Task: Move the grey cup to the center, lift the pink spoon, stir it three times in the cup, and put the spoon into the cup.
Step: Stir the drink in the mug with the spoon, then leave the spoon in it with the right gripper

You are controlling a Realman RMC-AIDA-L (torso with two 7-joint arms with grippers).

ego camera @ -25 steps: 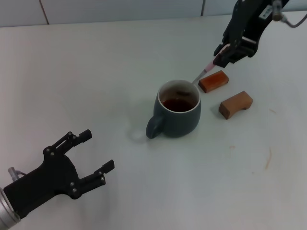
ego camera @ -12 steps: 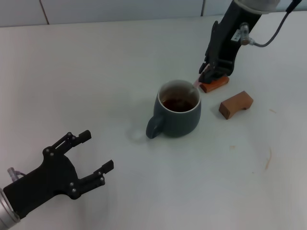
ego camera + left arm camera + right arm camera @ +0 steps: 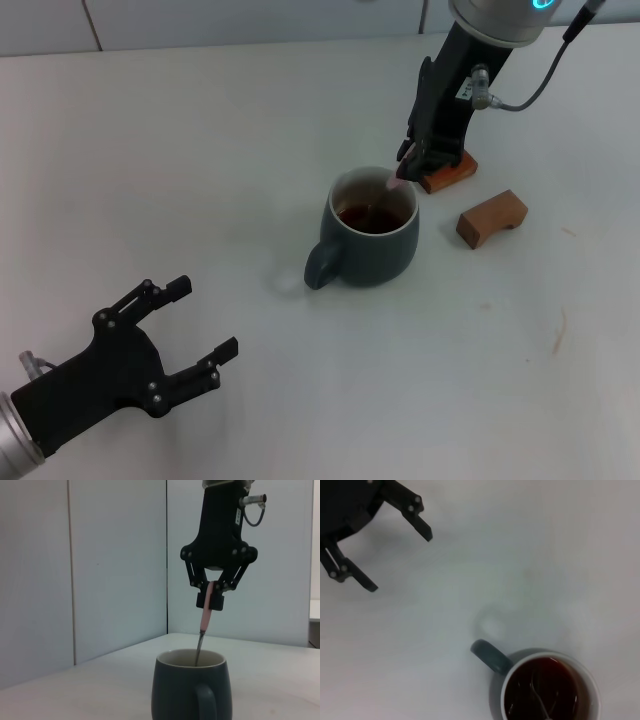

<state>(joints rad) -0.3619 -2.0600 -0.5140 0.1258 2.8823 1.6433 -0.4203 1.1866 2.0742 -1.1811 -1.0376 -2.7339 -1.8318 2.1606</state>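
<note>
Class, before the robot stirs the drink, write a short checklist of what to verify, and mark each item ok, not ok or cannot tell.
1. Right hand shut on the spoon handle: ok.
2. Spoon tip inside the cup, dipping into the dark drink: ok.
3. Cup upright on the table: ok.
4. Left hand open, parked well apart from the cup: ok.
5. Two wooden blocks beside the cup, apart from it: ok.
6. Stirs already completed: cannot tell.

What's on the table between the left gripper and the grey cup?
Nothing: the head view shows bare table between the open left gripper and the grey cup.
</note>
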